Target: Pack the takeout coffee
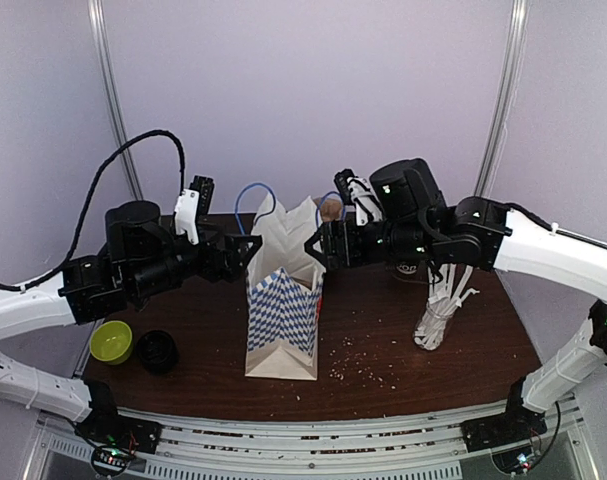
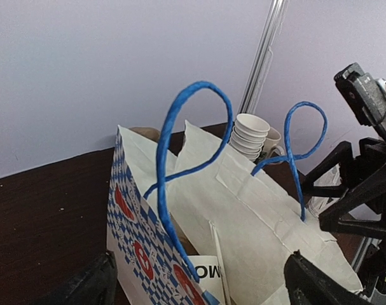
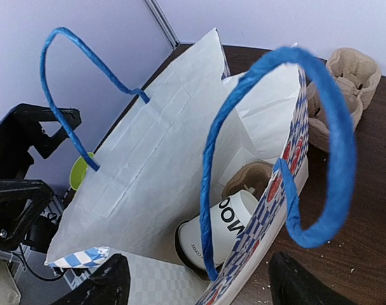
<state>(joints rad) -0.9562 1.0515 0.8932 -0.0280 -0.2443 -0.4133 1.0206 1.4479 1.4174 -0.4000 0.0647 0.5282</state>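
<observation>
A blue-and-white checked paper bag [image 1: 283, 320] stands open mid-table. In the right wrist view the takeout coffee lies inside it: a white cup [image 3: 234, 219] with a dark lid rests on its side against a brown pulp carrier tray [image 3: 253, 176]. A sliver of the cup [image 2: 208, 272] also shows in the left wrist view. My left gripper [image 1: 250, 246] hovers open at the bag's left top edge, the bag mouth between its fingers [image 2: 84, 287]. My right gripper [image 1: 314, 248] is open at the right top edge, its fingers [image 3: 107, 286] straddling the bag wall. Neither holds anything.
Two blue rope handles [image 3: 332, 146] stick up between the grippers. A glass of white straws [image 1: 438, 318] stands right of the bag. Spare pulp trays [image 3: 345, 79] and a stack of white cups [image 2: 248, 135] sit behind it. A green cup [image 1: 111, 341] and a dark lid [image 1: 157, 351] lie at the left.
</observation>
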